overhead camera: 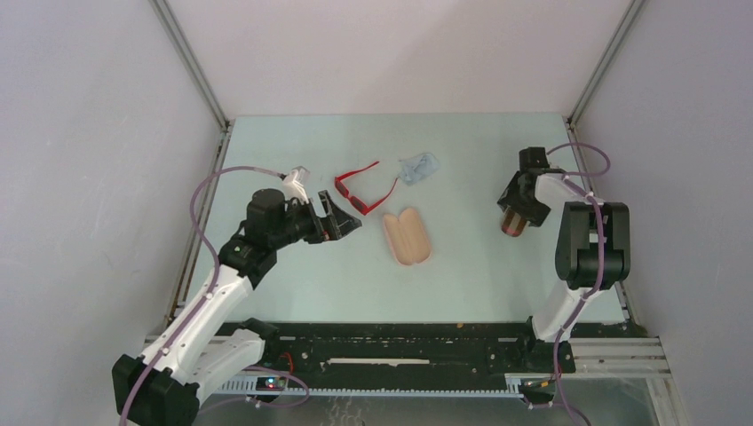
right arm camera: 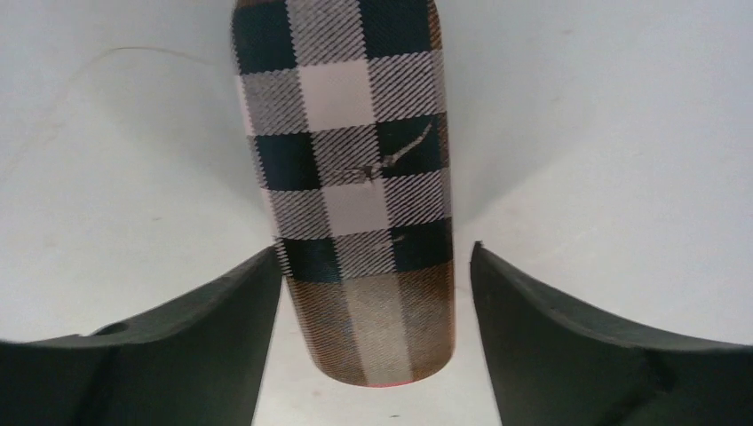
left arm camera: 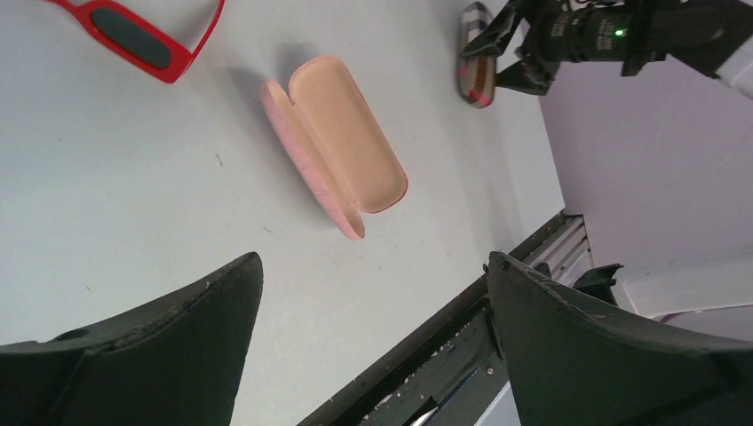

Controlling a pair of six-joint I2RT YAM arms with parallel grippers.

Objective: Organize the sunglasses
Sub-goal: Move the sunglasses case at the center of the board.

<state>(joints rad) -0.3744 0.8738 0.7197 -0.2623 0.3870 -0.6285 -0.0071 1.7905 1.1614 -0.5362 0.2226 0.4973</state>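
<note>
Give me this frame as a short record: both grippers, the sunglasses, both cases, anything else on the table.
left gripper: open, empty, near the sunglasses
right gripper: open, fingers either side of the plaid case's end
red sunglasses: unfolded, on the table, untouched
pink case: open, empty, lying beside the sunglasses
plaid case: closed
pale blue cloth: beyond the sunglasses

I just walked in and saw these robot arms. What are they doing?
They are tidying up sunglasses. The right gripper has its open jaws on either side of a plaid case. The left gripper hangs open near the red sunglasses and an opened pink case. The red sunglasses are not in a case yet.
</note>
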